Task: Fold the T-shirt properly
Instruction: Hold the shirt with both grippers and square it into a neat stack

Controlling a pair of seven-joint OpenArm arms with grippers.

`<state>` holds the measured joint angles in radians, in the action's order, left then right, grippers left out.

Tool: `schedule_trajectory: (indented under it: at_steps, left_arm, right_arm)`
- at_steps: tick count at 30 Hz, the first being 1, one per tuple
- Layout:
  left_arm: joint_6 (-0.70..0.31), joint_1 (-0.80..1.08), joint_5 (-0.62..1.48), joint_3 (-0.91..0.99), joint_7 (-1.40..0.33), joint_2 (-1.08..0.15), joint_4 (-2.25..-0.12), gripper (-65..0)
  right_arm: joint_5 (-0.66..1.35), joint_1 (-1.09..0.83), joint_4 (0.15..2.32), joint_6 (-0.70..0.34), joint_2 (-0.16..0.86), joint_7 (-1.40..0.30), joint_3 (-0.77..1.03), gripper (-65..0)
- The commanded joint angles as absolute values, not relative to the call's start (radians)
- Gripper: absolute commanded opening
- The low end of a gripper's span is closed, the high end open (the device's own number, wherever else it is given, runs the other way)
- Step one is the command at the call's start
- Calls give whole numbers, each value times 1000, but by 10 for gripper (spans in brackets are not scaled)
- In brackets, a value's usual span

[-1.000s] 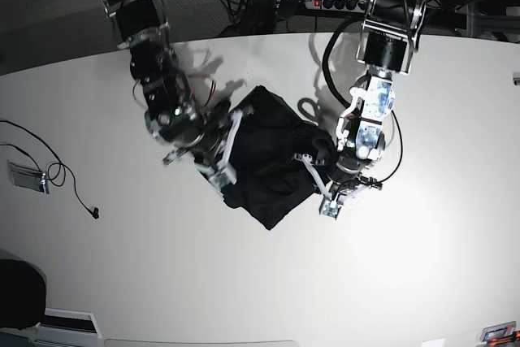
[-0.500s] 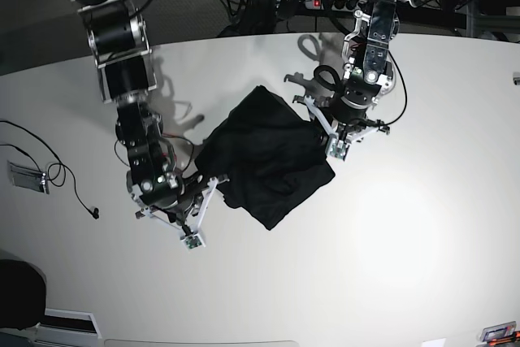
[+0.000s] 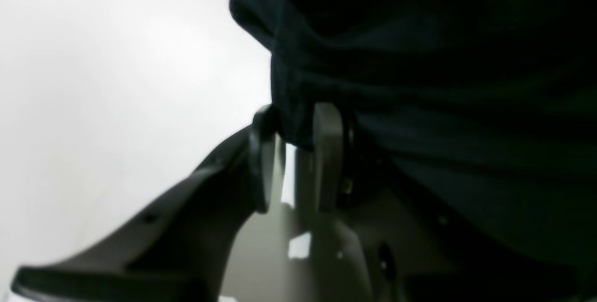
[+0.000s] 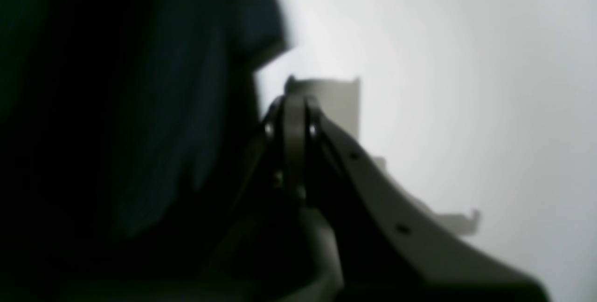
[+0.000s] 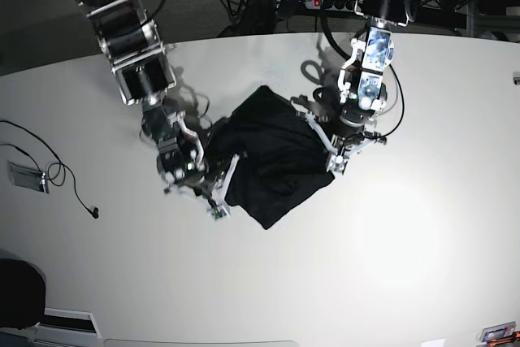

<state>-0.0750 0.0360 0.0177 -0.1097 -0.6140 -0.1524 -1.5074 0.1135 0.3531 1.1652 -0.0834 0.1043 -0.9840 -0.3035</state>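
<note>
Black cloth is what you see first: the T-shirt (image 5: pixel 276 156) lies in a bunched, roughly square heap near the middle of the desk (image 5: pixel 390 249), with uneven edges and a corner that points toward the near side. I judge that some folds are already made, because no sleeve stands out, but the shape is not yet flat or tidy, so smoothing and at least one more fold remain for you.

The white desk is wide and bare around the cloth. Behind it, the room is dark, with a power strip (image 5: pixel 335 3) and tangled cords on the floor.

The left gripper (image 3: pixel 291 153) is at the far-right edge of the shirt, and its jaws are partly open, with no fabric pinched between them. The right gripper (image 4: pixel 295 120) is at the near-left edge, with jaws pressed together; nothing seems held there.

A thin black cable (image 5: pixel 57 172) lies at the desk's left side.
</note>
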Motion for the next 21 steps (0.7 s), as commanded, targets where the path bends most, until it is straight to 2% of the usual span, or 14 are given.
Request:
schedule_trajectory:
  at_steps: [1, 7, 13, 17, 21]
  left_arm:
    - [-68, 4, 15, -108, -601, -154, -1492, -505]
    - [-68, -74, 15, -140, -599, -153, -1455, -505]
    - [-67, -151, 13, -236, -599, -142, -1368, -505]
    - [-19, -188, 13, -255, -588, -105, -1287, -505]
    - [-16, -189, 13, -255, -567, -91, -1283, -505]
  right_arm:
    - [127, 344, 1211, -96, 108, -1029, -305, -650]
    - [127, 286, 1445, -96, 114, -1066, -303, -650]
    - [127, 125, 1624, -96, 147, -1107, -251, -650]
    - [125, 107, 1682, -96, 150, -1107, -251, -650]
    - [125, 54, 1713, -96, 151, -1109, -251, -650]
